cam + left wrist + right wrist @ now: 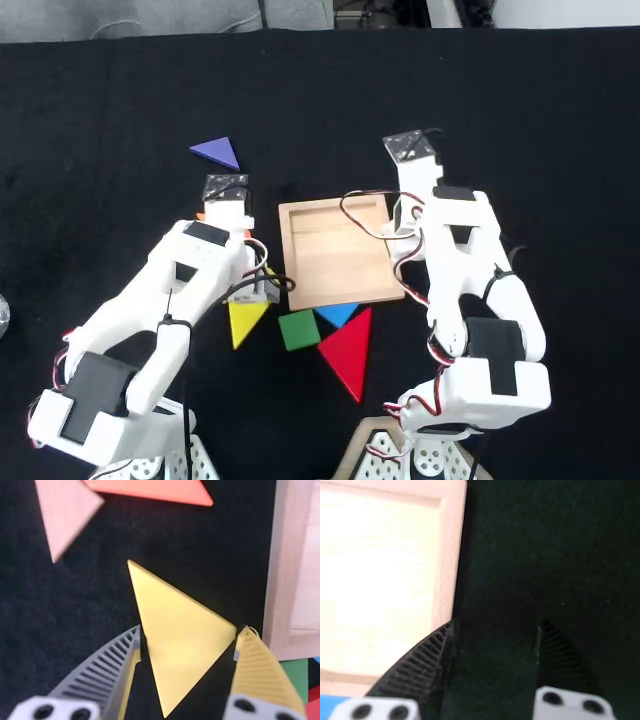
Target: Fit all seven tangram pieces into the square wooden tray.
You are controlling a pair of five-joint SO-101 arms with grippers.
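Black bench [500, 100], wooden tray [290, 255] lying between the two arms.
Left pincer [189, 630] is open around the yellow triangle [185, 645], flat on the bench just beside the tray; right pincer [495, 630] stands apart at the tray's other side. The green square [298, 330] and red triangle [348, 350] lie near its rim.

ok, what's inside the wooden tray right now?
Bare wood floor, no pieces, across the wooden tray in the high view. The right arm and a black cable cover its right edge, so that strip is hidden there.
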